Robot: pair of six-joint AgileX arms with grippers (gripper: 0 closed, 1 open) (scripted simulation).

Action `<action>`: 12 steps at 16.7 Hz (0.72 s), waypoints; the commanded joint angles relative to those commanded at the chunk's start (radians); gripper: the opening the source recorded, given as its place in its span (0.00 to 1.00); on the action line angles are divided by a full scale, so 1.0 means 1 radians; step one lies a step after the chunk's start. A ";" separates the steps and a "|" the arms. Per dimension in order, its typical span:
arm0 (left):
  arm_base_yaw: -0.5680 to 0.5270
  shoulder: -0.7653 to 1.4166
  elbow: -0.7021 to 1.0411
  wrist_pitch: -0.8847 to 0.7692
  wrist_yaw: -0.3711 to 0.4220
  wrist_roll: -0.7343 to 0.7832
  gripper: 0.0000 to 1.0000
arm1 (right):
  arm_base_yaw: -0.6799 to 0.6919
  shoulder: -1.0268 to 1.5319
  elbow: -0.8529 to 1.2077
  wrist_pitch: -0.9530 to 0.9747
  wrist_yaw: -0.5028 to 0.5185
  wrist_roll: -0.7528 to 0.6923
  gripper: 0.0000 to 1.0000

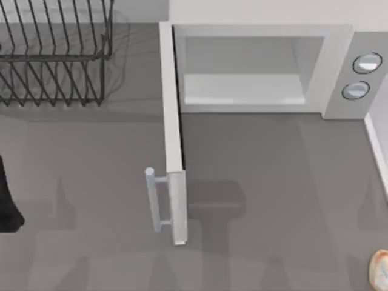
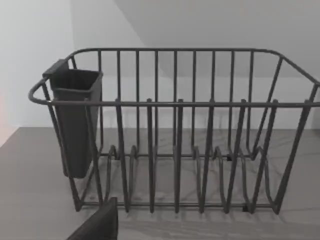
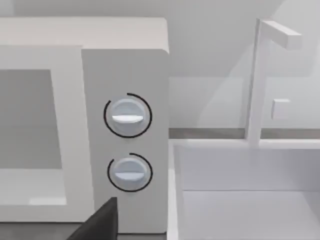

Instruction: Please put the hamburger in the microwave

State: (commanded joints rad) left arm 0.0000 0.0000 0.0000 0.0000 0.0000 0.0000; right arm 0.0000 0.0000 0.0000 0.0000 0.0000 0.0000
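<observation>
The microwave [image 1: 254,73] stands at the back of the table [image 1: 273,182] with its door [image 1: 173,139] swung fully open and its pale interior bare. The hamburger [image 1: 381,270] lies at the table's front right edge, well apart from the microwave. The left arm [image 1: 7,200] sits at the left edge. A black dish rack [image 2: 175,135] faces the left wrist; the two knobs [image 3: 127,116] face the right. Whether either arm's fingers are clenched or released, I cannot tell.

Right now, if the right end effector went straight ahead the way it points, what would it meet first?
Most likely the microwave, at its control panel beside the lower knob, though depth is unclear.
</observation>
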 joint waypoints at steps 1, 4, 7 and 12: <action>0.000 0.000 0.000 0.000 0.000 0.000 1.00 | 0.000 0.000 0.000 0.000 0.000 0.000 1.00; 0.000 0.000 0.000 0.000 0.000 0.000 1.00 | 0.009 0.034 0.026 -0.033 0.001 -0.033 1.00; 0.000 0.000 0.000 0.000 0.000 0.000 1.00 | 0.043 0.163 0.113 -0.143 0.002 -0.141 1.00; 0.000 0.000 0.000 0.000 0.000 0.000 1.00 | 0.128 0.567 0.325 -0.433 0.000 -0.410 1.00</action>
State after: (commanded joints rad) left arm 0.0000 0.0000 0.0000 0.0000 0.0000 0.0000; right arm 0.1285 0.5669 0.3248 -0.4333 0.0003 -0.4104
